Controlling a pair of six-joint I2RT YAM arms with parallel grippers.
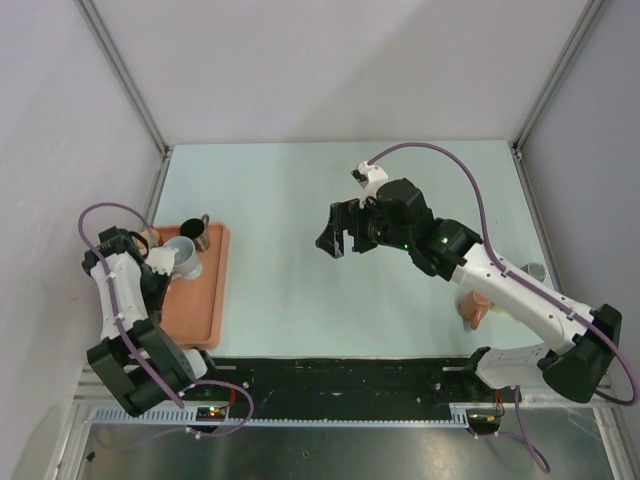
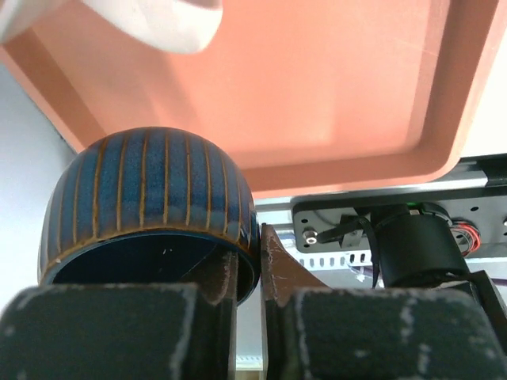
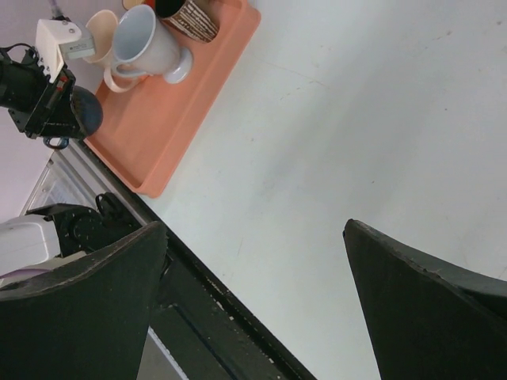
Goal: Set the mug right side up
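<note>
I see grey walls [image 1: 300, 60] closing in the pale green bench [image 1: 433, 176]. An orange tray [image 1: 200, 300] sits at its left edge. My right claw [image 3: 253, 228] hangs spread wide over mid-bench. My left claw [image 2: 249, 261] is clamped on the rim of the blue striped mug [image 2: 142, 190], held clear of the tray at its left side.

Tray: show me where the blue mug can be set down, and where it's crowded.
The tray is bare in its near half, from the pale mug to the rim. The far end is crowded: pale mug, dark mug, cream cup. The left gripper holds the blue mug.
</note>
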